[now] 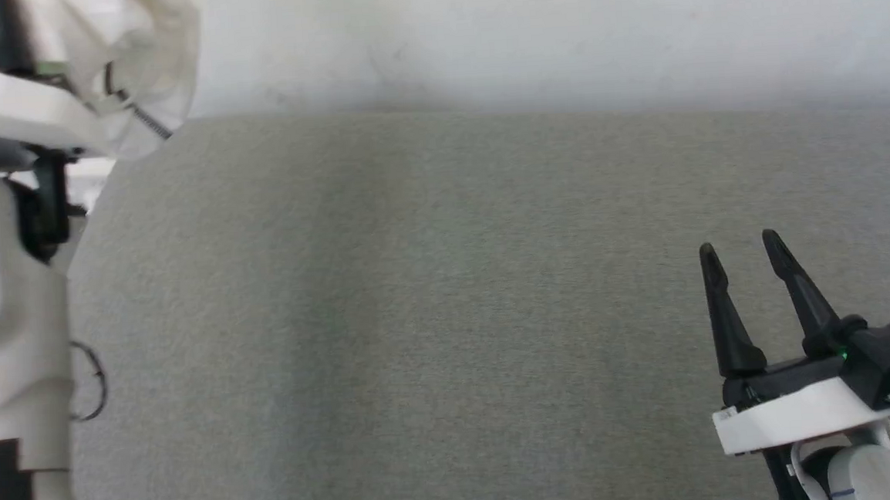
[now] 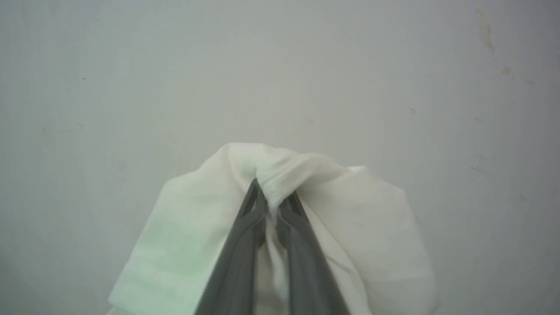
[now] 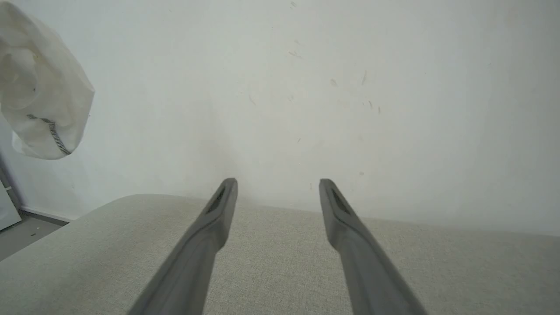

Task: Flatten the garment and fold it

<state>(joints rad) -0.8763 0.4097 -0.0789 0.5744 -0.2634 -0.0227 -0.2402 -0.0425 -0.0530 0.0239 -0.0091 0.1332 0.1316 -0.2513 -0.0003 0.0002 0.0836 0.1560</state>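
Note:
The garment (image 1: pixel 147 59) is a bunched white cloth with a dark stitched seam, hanging in the air at the upper left of the head view, off the left end of the padded surface. In the left wrist view my left gripper (image 2: pixel 273 192) is shut on a fold of the garment (image 2: pixel 363 218), which drapes around both fingers. The right wrist view has the garment (image 3: pixel 41 96) dangling at its upper left. My right gripper (image 1: pixel 739 246) hovers open over the surface at the lower right, with nothing between its fingers (image 3: pixel 218 210). No tan patch is visible.
A grey-green fabric-covered surface (image 1: pixel 418 321) spreads across the head view, with a rounded far-left corner. A white wall (image 1: pixel 555 27) rises right behind it. My pale left forearm (image 1: pixel 0 308) stands along the left edge. A strip of grey floor (image 3: pixel 22 232) lies past the surface's left end.

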